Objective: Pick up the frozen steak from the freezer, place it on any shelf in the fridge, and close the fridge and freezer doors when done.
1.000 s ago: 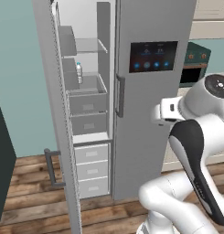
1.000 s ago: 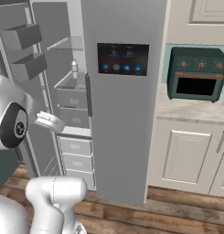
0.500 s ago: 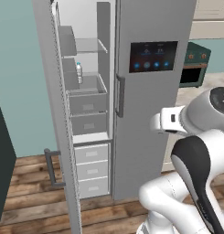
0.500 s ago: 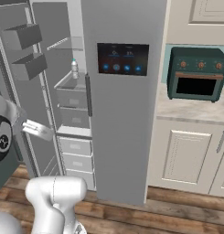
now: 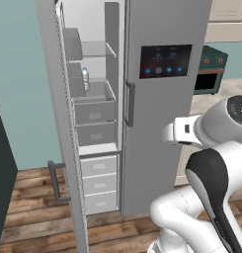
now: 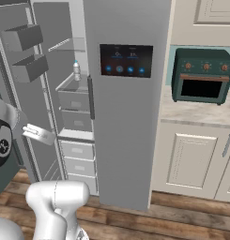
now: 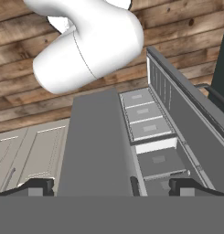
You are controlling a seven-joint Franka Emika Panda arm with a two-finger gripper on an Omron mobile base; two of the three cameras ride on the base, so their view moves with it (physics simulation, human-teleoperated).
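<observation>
Item: my claw (image 7: pixel 111 186), tips set wide apart, holding nothing, aimed down the appliance front.

Item: the freezer (image 5: pixel 93 123), door (image 5: pixel 58 123) swung open; bins, drawers and a clear bottle (image 5: pixel 85 78) inside.

Item: the frozen steak, not located; presumably deeper in the freezer.

Item: the fridge door (image 6: pixel 126 93), shut.

Step judged: approach. Next: reach into the freezer and find the slab.

The right base view adds a green oven (image 6: pixel 201 75) on the tabletop (image 6: pixel 196 112).
</observation>
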